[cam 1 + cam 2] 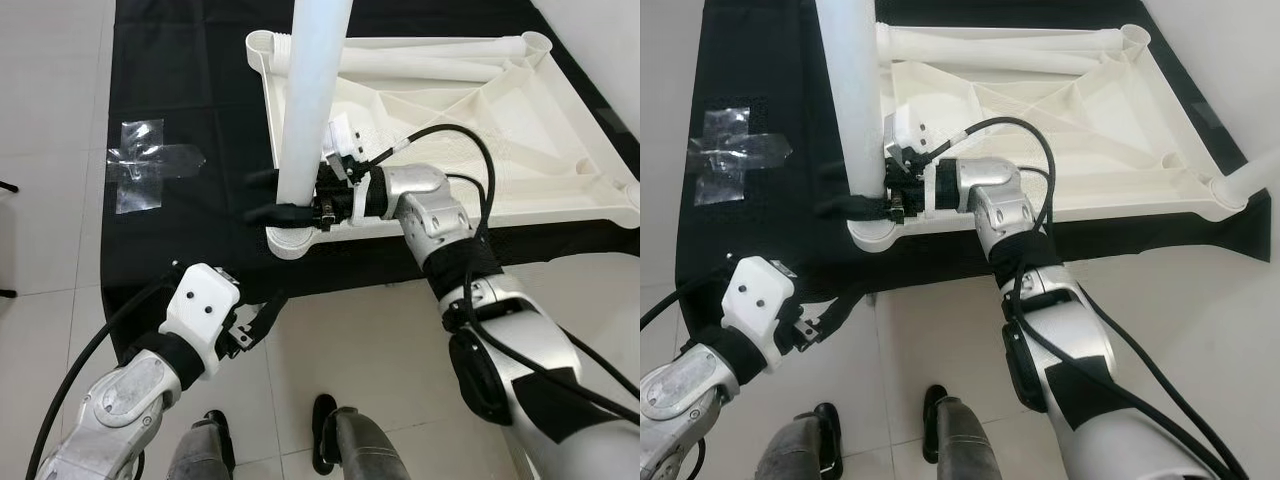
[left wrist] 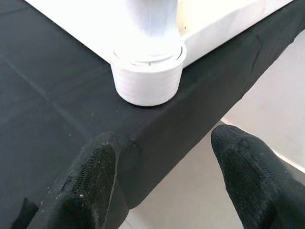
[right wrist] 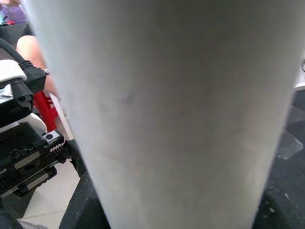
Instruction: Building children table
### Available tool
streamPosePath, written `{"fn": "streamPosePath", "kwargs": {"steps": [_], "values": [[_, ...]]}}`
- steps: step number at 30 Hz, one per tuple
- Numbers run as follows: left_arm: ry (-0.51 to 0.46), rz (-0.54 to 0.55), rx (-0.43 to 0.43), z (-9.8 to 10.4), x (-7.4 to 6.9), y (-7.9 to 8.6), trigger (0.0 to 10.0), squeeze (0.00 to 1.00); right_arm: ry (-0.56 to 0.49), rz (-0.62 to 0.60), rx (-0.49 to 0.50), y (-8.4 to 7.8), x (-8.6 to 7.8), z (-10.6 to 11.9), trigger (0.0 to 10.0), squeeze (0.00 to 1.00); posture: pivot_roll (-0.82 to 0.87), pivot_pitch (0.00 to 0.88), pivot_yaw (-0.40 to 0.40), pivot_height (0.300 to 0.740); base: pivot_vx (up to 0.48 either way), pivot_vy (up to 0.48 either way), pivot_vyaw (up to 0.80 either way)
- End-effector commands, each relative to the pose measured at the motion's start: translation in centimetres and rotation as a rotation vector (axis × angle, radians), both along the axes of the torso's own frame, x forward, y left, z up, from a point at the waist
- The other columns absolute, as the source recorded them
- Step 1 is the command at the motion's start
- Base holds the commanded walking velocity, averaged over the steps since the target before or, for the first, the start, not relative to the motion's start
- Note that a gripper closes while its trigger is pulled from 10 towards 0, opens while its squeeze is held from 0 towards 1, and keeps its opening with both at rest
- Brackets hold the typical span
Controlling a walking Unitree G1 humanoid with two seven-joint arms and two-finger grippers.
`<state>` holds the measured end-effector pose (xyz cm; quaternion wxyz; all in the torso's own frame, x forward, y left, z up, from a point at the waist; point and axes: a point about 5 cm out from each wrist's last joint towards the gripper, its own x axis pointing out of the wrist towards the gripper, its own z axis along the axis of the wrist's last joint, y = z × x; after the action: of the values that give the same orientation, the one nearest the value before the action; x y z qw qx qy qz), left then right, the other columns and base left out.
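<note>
The white children's table top [image 1: 480, 150] lies upside down on a black cloth [image 1: 200, 80]. A white table leg [image 1: 305, 110] stands upright in the near-left corner socket [image 1: 288, 242]. My right gripper [image 1: 260, 196] is shut around this leg just above the socket; the leg [image 3: 162, 114] looms close between its fingers [image 3: 86, 205]. My left gripper [image 1: 262, 318] hangs open below the cloth's near edge, a short way in front of the socket [image 2: 147, 81], with nothing between its fingers [image 2: 90, 181]. Two more legs [image 1: 430, 62] lie along the far side of the top.
Another white leg [image 1: 1252, 178] sticks out at the near-right corner of the top. A cross of clear tape [image 1: 150, 165] sits on the cloth's left edge. White tiled floor [image 1: 350, 330] lies in front, with my feet [image 1: 325, 430] on it.
</note>
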<state>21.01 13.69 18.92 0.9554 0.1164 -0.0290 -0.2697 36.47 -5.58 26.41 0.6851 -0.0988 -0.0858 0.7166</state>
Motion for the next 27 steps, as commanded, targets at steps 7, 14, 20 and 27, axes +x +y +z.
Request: {"fn": "streamPosePath", "kwargs": {"steps": [7,14,20,27], "values": [[0.014,-0.011,-0.009,-0.2,-0.3,-0.5,10.0,0.0,0.0,-0.106,0.024,-2.8,0.1,-2.0,0.0,0.0,0.12,0.335,-0.161,0.74,0.0,0.0,0.0],[0.017,-0.009,-0.007,-0.2,-0.2,-0.1,10.0,0.0,-0.045,-0.929,0.08,-2.8,-1.9,-7.8,0.0,0.0,0.08,0.336,-0.149,0.74,0.0,0.0,0.0],[0.028,-0.021,-0.007,-0.5,-0.1,-0.1,10.0,0.0,-0.001,-0.902,0.003,0.8,-6.0,-11.6,0.0,0.0,0.08,0.32,-0.115,0.74,0.0,0.0,0.0],[0.013,-0.032,0.006,-0.4,0.3,-0.2,10.0,0.0,0.034,-0.83,0.079,1.9,-3.9,-10.8,10.0,0.0,0.09,0.303,-0.132,0.74,0.0,0.0,0.0]]}}
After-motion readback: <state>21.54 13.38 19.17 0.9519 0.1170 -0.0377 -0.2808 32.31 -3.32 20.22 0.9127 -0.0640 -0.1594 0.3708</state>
